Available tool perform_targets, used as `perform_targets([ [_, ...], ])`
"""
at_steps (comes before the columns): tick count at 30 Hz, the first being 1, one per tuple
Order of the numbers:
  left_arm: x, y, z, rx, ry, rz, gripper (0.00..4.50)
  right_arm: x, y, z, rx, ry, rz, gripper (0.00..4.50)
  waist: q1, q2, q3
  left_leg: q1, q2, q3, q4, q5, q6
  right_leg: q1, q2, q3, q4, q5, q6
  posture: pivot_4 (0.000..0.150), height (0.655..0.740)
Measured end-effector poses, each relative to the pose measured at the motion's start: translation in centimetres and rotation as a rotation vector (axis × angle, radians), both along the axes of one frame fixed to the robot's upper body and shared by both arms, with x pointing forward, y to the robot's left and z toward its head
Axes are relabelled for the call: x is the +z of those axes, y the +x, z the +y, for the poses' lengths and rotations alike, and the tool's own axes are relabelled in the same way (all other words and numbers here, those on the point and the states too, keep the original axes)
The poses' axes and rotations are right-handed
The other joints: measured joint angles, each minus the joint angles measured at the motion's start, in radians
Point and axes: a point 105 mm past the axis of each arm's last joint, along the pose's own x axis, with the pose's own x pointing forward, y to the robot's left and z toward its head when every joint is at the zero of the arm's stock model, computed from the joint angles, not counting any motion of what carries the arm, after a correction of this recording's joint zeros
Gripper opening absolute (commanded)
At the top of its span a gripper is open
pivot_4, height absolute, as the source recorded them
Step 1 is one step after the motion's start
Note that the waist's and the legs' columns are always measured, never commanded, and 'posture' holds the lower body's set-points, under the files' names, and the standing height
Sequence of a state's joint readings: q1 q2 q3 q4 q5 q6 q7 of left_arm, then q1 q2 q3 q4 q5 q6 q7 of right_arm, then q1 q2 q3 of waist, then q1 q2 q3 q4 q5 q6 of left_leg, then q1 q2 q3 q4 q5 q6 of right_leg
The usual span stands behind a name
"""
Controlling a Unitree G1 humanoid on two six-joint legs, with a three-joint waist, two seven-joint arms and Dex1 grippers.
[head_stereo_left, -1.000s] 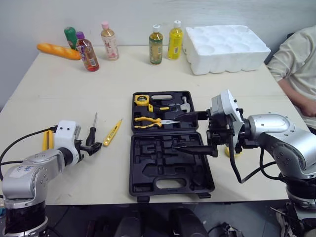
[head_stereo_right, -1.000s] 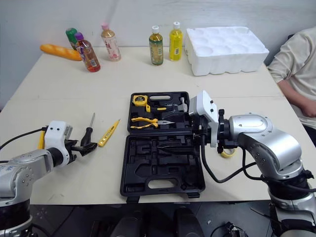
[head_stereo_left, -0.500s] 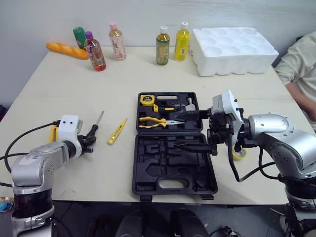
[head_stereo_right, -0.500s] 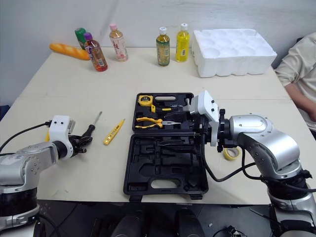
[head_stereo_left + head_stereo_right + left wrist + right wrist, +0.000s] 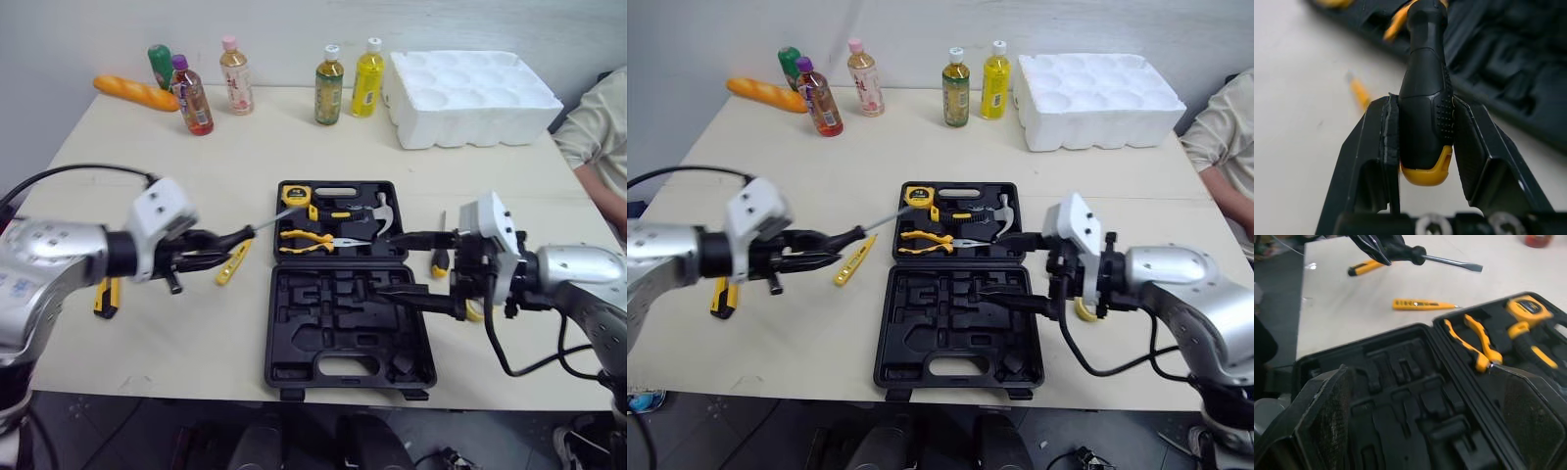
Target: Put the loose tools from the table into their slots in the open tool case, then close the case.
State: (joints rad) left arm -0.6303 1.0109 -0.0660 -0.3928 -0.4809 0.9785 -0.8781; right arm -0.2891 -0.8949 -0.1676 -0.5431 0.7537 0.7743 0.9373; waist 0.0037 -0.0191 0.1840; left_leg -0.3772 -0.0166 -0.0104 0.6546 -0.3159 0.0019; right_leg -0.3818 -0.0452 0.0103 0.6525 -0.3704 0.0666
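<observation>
Because the left gripper (image 5: 204, 252) clamps its black handle between both fingers, the screwdriver (image 5: 235, 236) hangs clear of the table just left of the open case (image 5: 323, 328). Its blade points at the case, apparently ready to be carried over to a slot. The right gripper (image 5: 387, 262) hovers spread wide and empty over the case's right side, perhaps to steady it, while a yellow tester pen (image 5: 231, 262) lies loose beside the case.

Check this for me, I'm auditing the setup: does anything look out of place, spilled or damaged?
Nothing looks spilled or damaged. The one oddity is a bread loaf lying beside upright drink bottles at the far edge of the table, unrelated to the tool job.
</observation>
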Motion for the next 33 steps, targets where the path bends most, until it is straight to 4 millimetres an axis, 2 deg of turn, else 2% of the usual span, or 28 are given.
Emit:
perform_targets([
  [2,-0.8,1.0,-1.0,-0.031,0.070,0.035,1.09,-0.6,-0.4,-0.5,-0.049,-0.002,0.005,4.50,-0.005,0.000,0.000,0.000,0.000,0.000,0.000,0.000,0.000,-0.001,0.001,0.000,0.001,0.000,0.000,0.150,0.7400],
  [5,-1.9,1.4,-2.1,-0.106,0.130,0.089,1.09,-0.9,-0.6,-1.3,-0.118,-0.005,-0.001,4.50,-0.019,0.000,0.001,-0.001,0.000,0.001,0.000,0.002,0.000,-0.002,0.003,0.001,0.006,0.000,0.000,0.150,0.7400],
  [8,-2.5,1.9,-4.0,-0.194,0.163,0.114,1.09,-1.7,-1.4,-1.7,-0.169,-0.014,0.009,4.50,-0.007,-0.001,0.001,-0.002,0.000,-0.001,0.001,0.003,0.000,-0.002,0.003,0.000,0.006,0.000,0.000,0.150,0.7400],
  [12,-3.7,2.6,-5.6,-0.255,0.219,0.130,1.09,-2.8,-2.0,-2.2,-0.241,-0.002,0.029,4.50,-0.007,-0.001,0.001,-0.006,0.000,-0.003,0.008,0.003,0.001,-0.002,0.003,-0.001,0.007,0.000,0.000,0.150,0.7400],
  [20,-5.0,3.5,-6.3,-0.284,0.255,0.127,1.09,-3.3,-2.4,-2.4,-0.299,-0.014,0.026,4.50,-0.002,-0.001,0.001,-0.014,0.000,-0.004,0.011,0.004,0.000,-0.010,0.003,-0.002,0.011,0.000,0.001,0.150,0.7400],
  [33,-5.2,3.8,-6.7,-0.321,0.289,0.094,1.09,-3.2,-2.4,-2.8,-0.332,-0.011,0.016,4.50,-0.001,-0.001,0.001,-0.014,0.000,-0.004,0.012,0.004,0.000,-0.009,0.003,-0.002,0.012,0.000,0.001,0.150,0.7400],
])
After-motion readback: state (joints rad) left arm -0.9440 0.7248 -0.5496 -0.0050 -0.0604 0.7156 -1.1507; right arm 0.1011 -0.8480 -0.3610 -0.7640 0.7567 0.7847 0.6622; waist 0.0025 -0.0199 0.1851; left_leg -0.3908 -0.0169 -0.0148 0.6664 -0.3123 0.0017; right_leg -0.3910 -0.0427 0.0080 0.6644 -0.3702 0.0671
